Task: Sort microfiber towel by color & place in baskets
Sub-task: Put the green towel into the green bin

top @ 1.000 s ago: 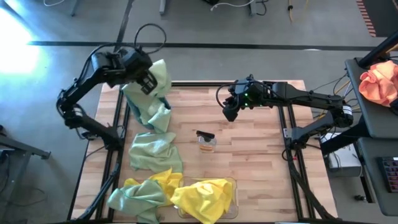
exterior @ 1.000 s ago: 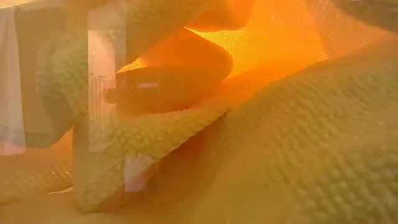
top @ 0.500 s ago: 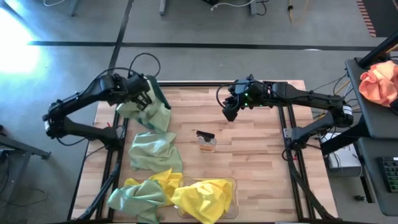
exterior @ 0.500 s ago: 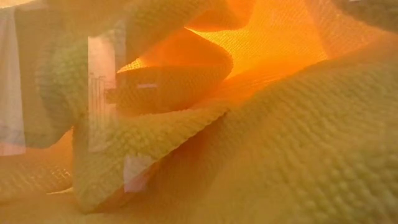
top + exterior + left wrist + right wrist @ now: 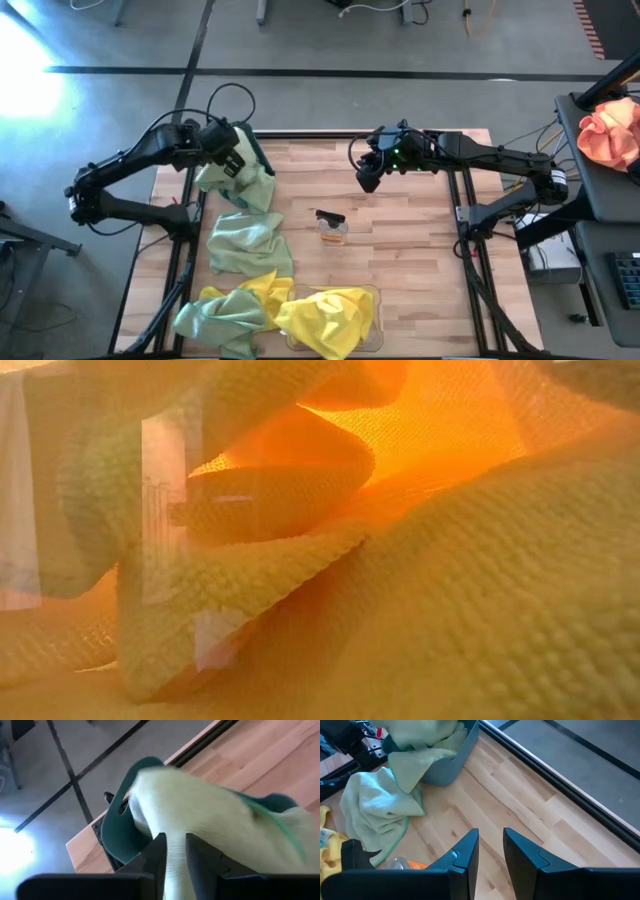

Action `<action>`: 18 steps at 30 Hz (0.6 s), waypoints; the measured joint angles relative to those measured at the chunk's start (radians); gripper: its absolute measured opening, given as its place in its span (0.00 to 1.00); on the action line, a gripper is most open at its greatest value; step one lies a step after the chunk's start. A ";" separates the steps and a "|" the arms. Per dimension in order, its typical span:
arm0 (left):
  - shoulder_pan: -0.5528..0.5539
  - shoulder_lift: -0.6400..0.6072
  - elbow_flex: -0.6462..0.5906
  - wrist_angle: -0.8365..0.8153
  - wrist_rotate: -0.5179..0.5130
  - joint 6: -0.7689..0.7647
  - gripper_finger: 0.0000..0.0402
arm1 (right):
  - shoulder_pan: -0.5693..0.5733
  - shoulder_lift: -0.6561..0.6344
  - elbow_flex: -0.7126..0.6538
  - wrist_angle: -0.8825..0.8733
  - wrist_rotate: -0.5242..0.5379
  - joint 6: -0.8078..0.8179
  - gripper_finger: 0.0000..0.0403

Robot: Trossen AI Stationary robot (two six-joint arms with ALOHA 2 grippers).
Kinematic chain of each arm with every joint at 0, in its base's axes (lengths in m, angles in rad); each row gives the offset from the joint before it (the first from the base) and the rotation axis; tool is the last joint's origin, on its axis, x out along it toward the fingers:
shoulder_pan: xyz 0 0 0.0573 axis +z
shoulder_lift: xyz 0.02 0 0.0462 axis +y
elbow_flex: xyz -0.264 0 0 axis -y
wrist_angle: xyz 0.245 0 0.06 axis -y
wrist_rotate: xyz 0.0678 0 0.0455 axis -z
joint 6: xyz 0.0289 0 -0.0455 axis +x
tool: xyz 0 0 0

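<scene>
A pale green towel lies heaped in and over the teal basket at the table's far left. My left gripper stands over it, starting to open at the cloth. A second green towel lies flat on the table nearer to me. By the near edge lie a third green towel and a yellow towel. Another yellow towel fills the clear basket. My right gripper hangs open over the far middle of the table, with nothing between its fingers. My left gripper has a bunched fold of the green towel between its two fingers, coming at it slanting down from the table's left. The cloth fills the gap between the fingers. The rest of the towel rests slack on the teal basket.
A small amber-and-black object stands at the table's middle. An orange-pink cloth lies on a side surface off the table's right. A yellow towel close to the lens fills the low view. Bare wood lies to the right of the baskets.
My left gripper has gone down toward the teal basket with the green towel. The towel hung long below it a second ago and has now settled in a slack heap in and over the basket. My right gripper has kept still.
</scene>
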 joint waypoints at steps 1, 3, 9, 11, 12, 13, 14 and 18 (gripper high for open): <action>0.000 0.000 0.009 -0.002 0.003 0.001 0.16 | 0.000 0.000 0.000 0.000 0.000 0.001 0.20; 0.000 0.000 0.027 -0.013 0.005 0.002 0.20 | 0.000 0.000 0.000 0.000 0.000 0.001 0.20; 0.000 0.000 0.045 -0.035 0.006 0.000 0.27 | 0.000 0.000 0.000 0.000 0.000 0.000 0.20; 0.000 0.000 0.040 -0.033 0.043 -0.010 0.27 | 0.000 0.000 0.000 0.000 0.000 0.000 0.20; 0.000 0.000 0.032 -0.034 0.081 -0.017 0.28 | 0.000 0.000 0.000 0.000 0.000 -0.001 0.20; 0.000 0.000 0.024 -0.035 0.134 -0.022 0.28 | 0.000 0.000 -0.001 0.000 0.000 -0.001 0.20; -0.001 0.000 0.014 -0.035 0.189 -0.027 0.28 | 0.000 0.000 -0.001 0.000 0.000 -0.001 0.20; -0.027 0.000 -0.015 -0.039 0.346 -0.058 0.28 | 0.000 0.000 -0.008 0.000 0.000 -0.010 0.20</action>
